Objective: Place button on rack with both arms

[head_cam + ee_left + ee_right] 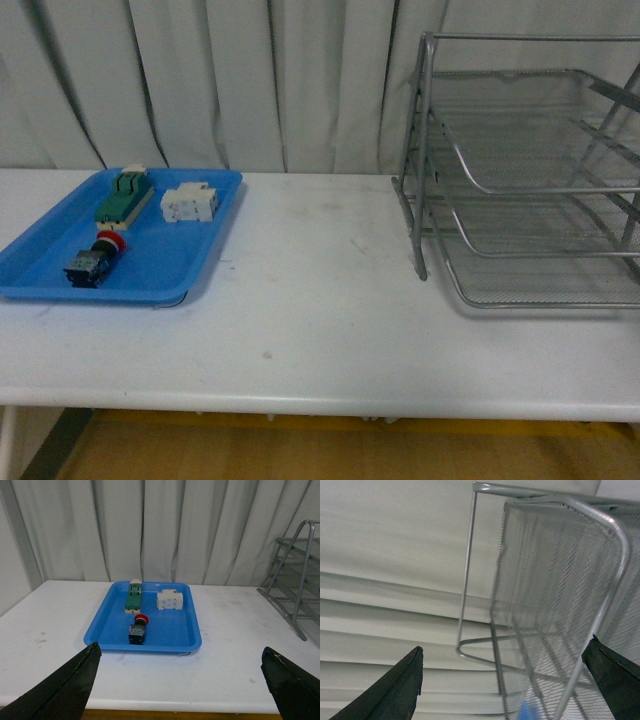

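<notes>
Button (93,258) lay in the blue tray (180,255) at the left of the front view.
Rack (520,190) stood at right; left gripper (180,650) and right gripper (503,646) both gaped wide, holding nothing.

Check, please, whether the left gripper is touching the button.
Apart. The left wrist view shows the button lying in the blue tray, well clear of the fingers of the open left gripper.

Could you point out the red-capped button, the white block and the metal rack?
Red-capped dark-bodied push-button (97,256): front view, its middle.
White blocky component (190,203): front view, top face.
Silver wire-mesh three-tier rack (530,140): front view, top tier's mesh.
</notes>
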{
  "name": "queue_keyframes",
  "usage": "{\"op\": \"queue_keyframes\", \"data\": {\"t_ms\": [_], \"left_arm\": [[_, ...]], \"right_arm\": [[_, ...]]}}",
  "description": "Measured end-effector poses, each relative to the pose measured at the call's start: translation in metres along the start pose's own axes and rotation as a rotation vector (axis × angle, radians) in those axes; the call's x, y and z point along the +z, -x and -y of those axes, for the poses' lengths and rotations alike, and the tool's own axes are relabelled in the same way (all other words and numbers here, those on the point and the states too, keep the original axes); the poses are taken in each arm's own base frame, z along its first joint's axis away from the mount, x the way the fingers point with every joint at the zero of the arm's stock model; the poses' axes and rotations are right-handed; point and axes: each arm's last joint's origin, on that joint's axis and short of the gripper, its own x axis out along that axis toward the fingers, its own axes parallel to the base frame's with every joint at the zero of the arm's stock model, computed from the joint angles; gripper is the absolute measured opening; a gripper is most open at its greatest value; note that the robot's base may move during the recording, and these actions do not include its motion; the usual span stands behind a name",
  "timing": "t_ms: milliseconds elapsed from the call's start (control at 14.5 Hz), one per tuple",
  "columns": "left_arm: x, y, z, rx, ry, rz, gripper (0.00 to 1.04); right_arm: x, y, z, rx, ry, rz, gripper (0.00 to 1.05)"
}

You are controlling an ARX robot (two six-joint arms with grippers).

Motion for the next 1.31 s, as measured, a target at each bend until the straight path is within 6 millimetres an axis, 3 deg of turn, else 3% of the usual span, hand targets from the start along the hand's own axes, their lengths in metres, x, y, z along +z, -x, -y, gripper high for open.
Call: {"op": "queue_keyframes", "data": {"t_ms": [344, 482, 620, 689, 758, 1309], "left_arm": [[0.000, 0.000, 0.000, 0.000, 0.000, 0.000, 0.98], [0.000, 0.000, 0.000, 0.000, 0.000, 0.000, 0.98], [0.000, 0.000, 0.000, 0.000, 0.000, 0.000, 0.98], [0.000, 0.000, 0.000, 0.000, 0.000, 0.000, 0.98], [0.000, 0.000, 0.000, 0.000, 0.000, 0.000, 0.98], [0.000, 0.000, 0.000, 0.000, 0.000, 0.000, 0.98]], "right_arm": [[0.001, 0.000, 0.009, 0.003, -0.076, -0.020, 0.98], [0.000, 0.008, 0.041, -0.120, -0.151, -0.039, 0.98], [0.002, 0.020, 0.059, -0.195, -0.172, -0.037, 0.98], [0.005, 0.015, 0.079, -0.250, -0.130, -0.038, 0.98], [-0.005, -0.008, 0.085, -0.223, -0.056, -0.061, 0.98], [-0.039, -0.032, 0.090, -0.202, -0.046, -0.106, 0.98]]}}
